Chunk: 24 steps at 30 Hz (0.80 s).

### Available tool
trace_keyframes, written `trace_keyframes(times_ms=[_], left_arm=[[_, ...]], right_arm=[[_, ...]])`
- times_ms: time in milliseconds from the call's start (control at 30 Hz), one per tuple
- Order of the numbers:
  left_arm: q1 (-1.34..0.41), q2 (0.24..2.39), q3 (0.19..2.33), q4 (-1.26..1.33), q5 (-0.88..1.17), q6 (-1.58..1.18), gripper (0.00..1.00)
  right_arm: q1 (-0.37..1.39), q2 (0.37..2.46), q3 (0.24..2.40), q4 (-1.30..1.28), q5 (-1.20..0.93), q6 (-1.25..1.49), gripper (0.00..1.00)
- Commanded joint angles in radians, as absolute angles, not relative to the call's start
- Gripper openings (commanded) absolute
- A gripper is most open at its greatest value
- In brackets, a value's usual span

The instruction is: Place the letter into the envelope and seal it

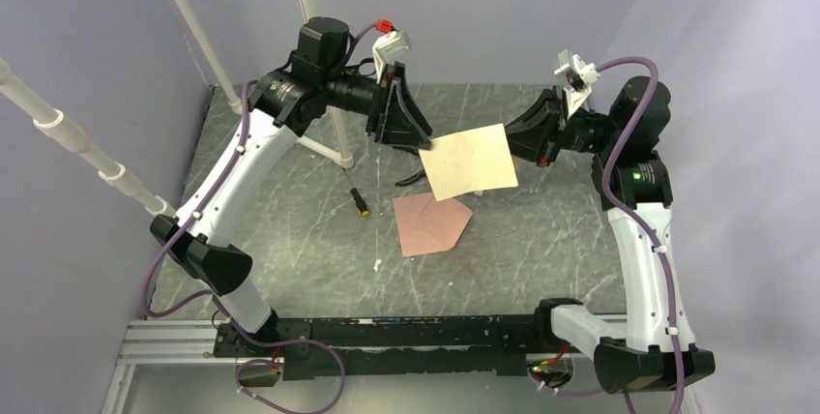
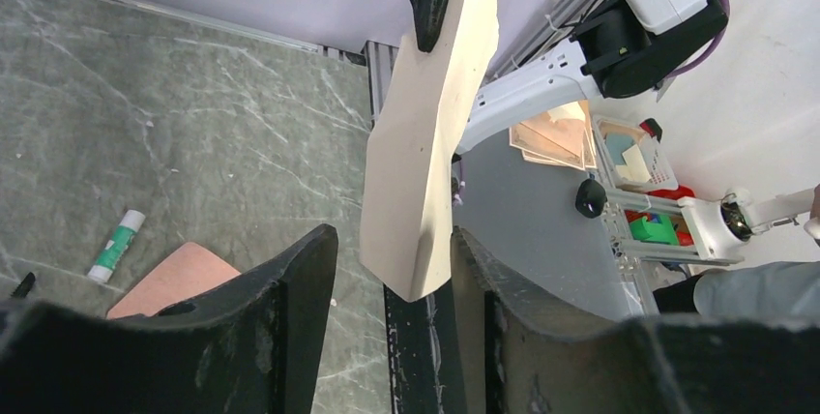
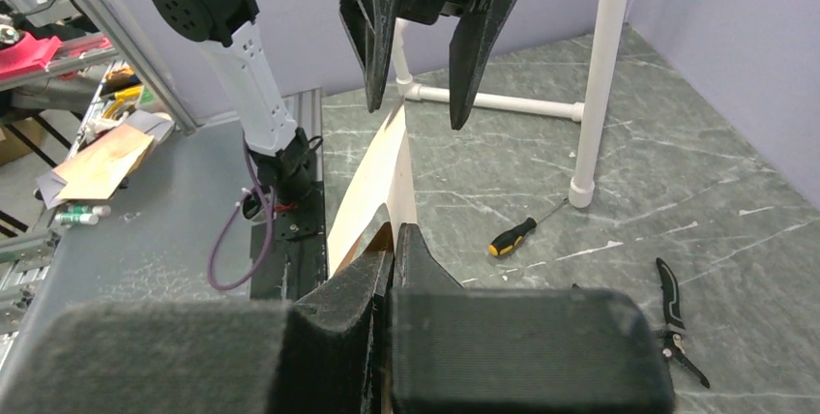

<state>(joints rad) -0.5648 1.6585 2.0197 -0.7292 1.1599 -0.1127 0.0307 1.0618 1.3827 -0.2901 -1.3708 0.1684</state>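
Tan letter (image 1: 471, 162) ×1, top external: held mid-air; one pink envelope (image 1: 430, 223) flat on table (image 1: 290, 250) nearby | left wrist: left jaws apart, straddling letter's end; one glue stick (image 2: 118, 245) | right wrist: right jaws pinch letter's edge; one screwdriver (image 3: 512, 237), one pliers (image 3: 672, 312)

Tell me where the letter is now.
In the top view the letter is held in the air at centre, pinched by the right gripper, close to the flat-lying envelope.
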Motion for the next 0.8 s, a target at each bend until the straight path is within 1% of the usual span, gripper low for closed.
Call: trace_keyframes(times_ms=[0,67,133,300,400,533,567,600,633,667,700,767], left_arm=[[-0.582,1.67,2.014,-0.682,1.201,-0.135,0.5],[-0.587,1.676,2.015,-0.684,1.202,-0.132,0.47],[-0.592,1.679,2.016,-0.687,1.198,-0.126,0.39],[-0.594,1.688,2.029,-0.719,1.183,-0.096,0.17],[-0.594,1.686,2.036,-0.746,1.166,-0.064,0.03],[-0.594,1.674,2.035,-0.76,1.087,-0.035,0.03],[-0.594,1.666,2.031,-0.755,1.043,-0.029,0.03],[-0.594,1.656,2.025,-0.749,0.987,-0.023,0.02],[-0.594,1.645,2.016,-0.738,0.925,-0.02,0.03],[-0.593,1.628,2.003,-0.724,0.86,-0.018,0.02],[-0.594,1.611,1.986,-0.705,0.795,-0.014,0.02],[-0.594,1.578,1.94,-0.651,0.676,-0.013,0.02]], right_arm=[[0.034,1.07,1.401,-0.253,-1.396,0.166,0.0],[0.034,1.073,1.401,-0.242,-1.396,0.172,0.0],[0.034,1.077,1.401,-0.236,-1.396,0.177,0.0],[0.034,1.083,1.404,-0.229,-1.399,0.183,0.0],[0.034,1.087,1.419,-0.282,-1.391,0.144,0.0],[0.034,1.085,1.425,-0.323,-1.352,0.125,0.01],[0.035,1.089,1.433,-0.363,-1.313,0.107,0.13],[0.034,1.095,1.456,-0.419,-1.26,0.08,0.32],[0.034,1.105,1.477,-0.476,-1.182,0.047,0.47],[0.034,1.117,1.493,-0.519,-1.086,0.036,0.58],[0.034,1.131,1.507,-0.546,-0.99,0.039,0.65],[0.034,1.162,1.529,-0.587,-0.777,0.059,0.67]])
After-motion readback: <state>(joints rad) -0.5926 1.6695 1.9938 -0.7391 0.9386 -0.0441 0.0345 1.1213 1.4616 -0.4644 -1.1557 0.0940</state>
